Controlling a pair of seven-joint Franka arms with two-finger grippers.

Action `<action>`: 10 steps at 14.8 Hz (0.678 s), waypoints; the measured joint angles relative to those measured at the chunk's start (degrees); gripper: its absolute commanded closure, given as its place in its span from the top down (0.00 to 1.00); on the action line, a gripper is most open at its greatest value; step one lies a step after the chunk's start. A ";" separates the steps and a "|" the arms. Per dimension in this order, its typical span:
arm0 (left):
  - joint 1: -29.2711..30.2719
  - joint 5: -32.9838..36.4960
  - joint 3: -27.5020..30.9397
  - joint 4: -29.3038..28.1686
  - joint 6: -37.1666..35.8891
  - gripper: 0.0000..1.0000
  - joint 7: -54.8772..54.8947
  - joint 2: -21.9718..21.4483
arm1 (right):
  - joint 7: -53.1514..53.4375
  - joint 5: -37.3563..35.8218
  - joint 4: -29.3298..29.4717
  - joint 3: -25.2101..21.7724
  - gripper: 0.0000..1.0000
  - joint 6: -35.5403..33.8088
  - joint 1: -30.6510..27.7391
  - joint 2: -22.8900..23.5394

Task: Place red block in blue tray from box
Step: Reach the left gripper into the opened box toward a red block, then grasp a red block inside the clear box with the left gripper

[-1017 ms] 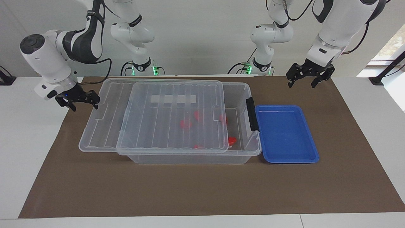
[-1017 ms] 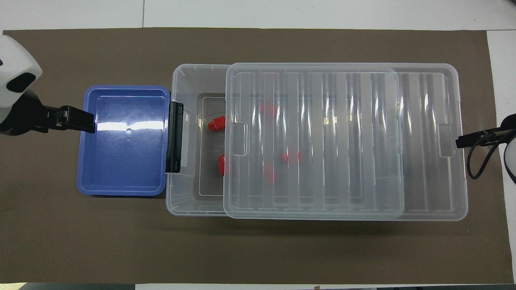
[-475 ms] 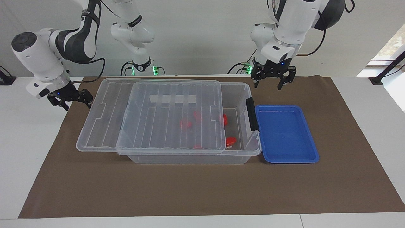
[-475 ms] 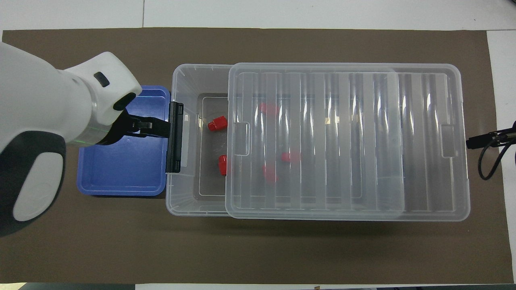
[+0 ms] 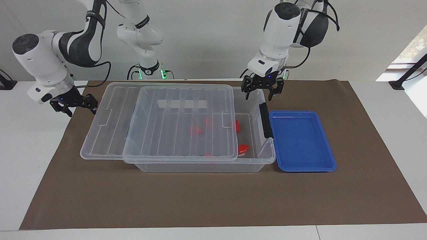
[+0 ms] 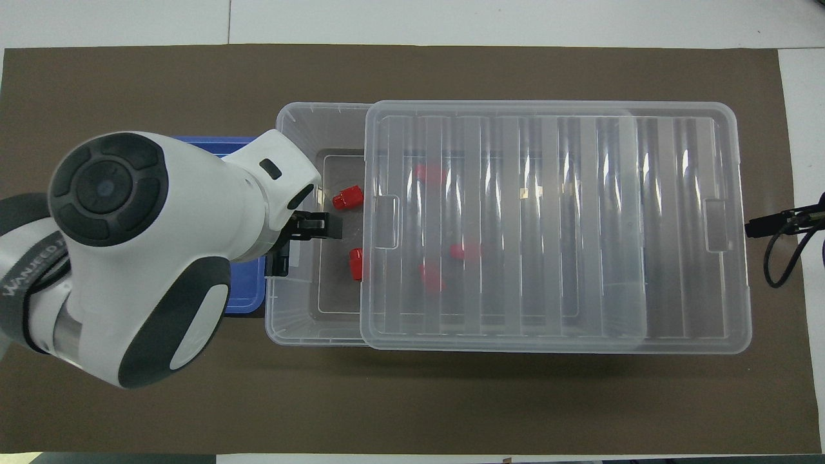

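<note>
The box (image 5: 203,133) is my landmark. Two red blocks lie uncovered in its open end: one red block (image 6: 347,198) farther from the robots, another (image 6: 354,264) nearer; they look light, hard, easy to pinch across flat sides. The left tool (image 5: 262,90) hangs over that gap, released and empty. The slid lid (image 5: 181,121) narrows the room. Blue tray (image 5: 302,140) adjoins the latch. Right tool (image 5: 74,103) waits released off the lid's end.
</note>
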 measured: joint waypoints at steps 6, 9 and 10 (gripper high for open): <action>-1.59 0.00 0.03 -3.67 6.97 0.93 -2.65 4.95 | 5.04 0.10 2.49 0.63 1.00 -2.16 0.55 0.42; -1.59 0.00 0.10 -4.74 8.40 0.92 -2.69 5.71 | 7.30 0.14 2.17 0.73 1.00 -2.19 0.93 0.78; -1.59 0.00 0.10 -4.88 8.44 0.92 -2.69 5.85 | 7.61 0.15 2.01 0.73 1.00 -2.19 0.98 0.89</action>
